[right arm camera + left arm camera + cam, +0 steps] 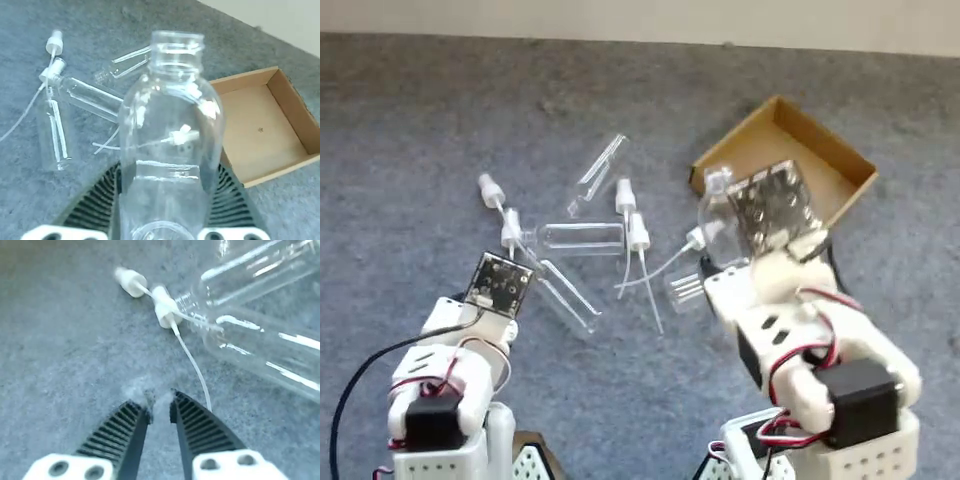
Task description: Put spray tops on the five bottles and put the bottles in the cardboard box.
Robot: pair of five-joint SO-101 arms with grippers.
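**Right gripper holds a bottle with no top**

The right gripper (167,180) squeezes a clear bottle (170,115) with a bare neck. The left gripper (159,407) sits low over the grey carpet (60,365), jaws a little apart, holding nothing. Just past it lie two white spray tops (165,310) and loose bottles (260,350). Farther off sits the cardboard box (260,130).

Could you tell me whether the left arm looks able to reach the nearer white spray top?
Probably yes: bare carpet lies between the left gripper and the spray top, whose thin tube trails back towards the gripper. The clear bottles lie beside that path, not across it.
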